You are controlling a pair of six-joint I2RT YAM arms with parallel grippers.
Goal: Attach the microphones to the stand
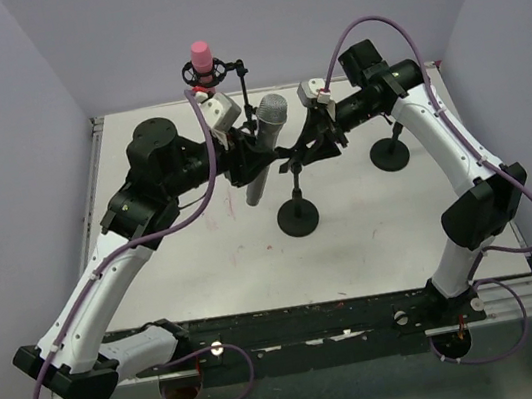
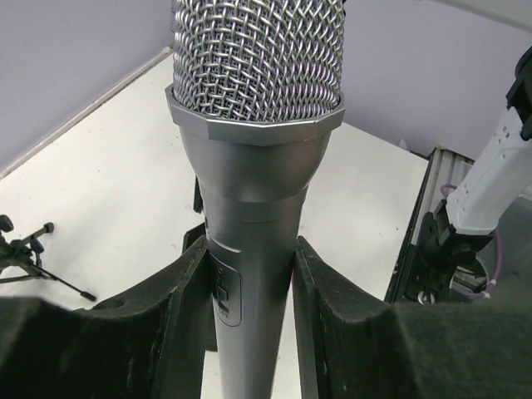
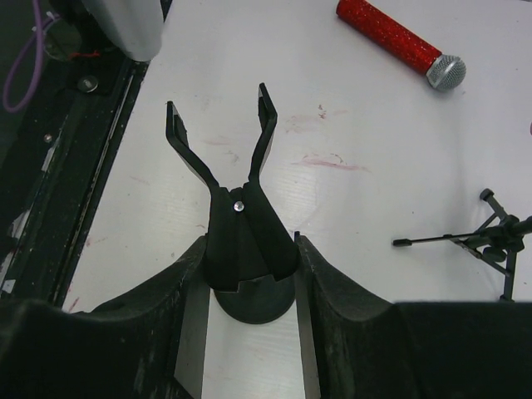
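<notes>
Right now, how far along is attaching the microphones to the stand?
Done: the pink microphone sits in a stand at the back. In hand: left end effector grips the silver microphone, right end effector grips an empty clip. Left: red microphone lies on the table.

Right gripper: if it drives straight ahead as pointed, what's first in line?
The stand clip, gripped by the right gripper; past it, probably the table. The red microphone lies off-line.

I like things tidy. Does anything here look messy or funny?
Yes. The red microphone lies flat on the table, not mounted on anything, and reddish smears stain the white surface near it.
</notes>
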